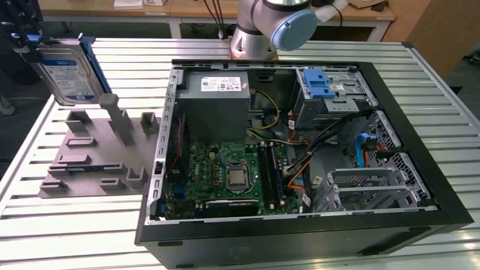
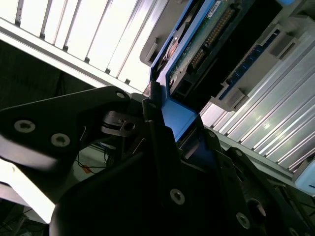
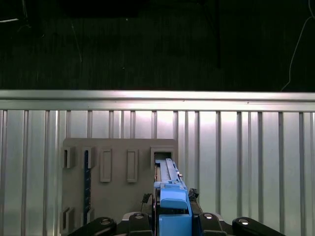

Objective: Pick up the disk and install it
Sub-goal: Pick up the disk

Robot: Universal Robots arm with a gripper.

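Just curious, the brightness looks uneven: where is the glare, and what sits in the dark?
Second wrist view: the table slats glare white, the gripper on the disk is nearly black. First wrist view: dark beyond the slats. Exterior view: evenly lit, soft sheen on the slats.

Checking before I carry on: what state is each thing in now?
disk: upright, clamped by its blue end tab, not yet in the computer case.
gripper: shut on the disk.
grey holder: lying flat beneath the disk.
computer case: on its side, side panel off.
drive cage: in the case, blue latch on top.
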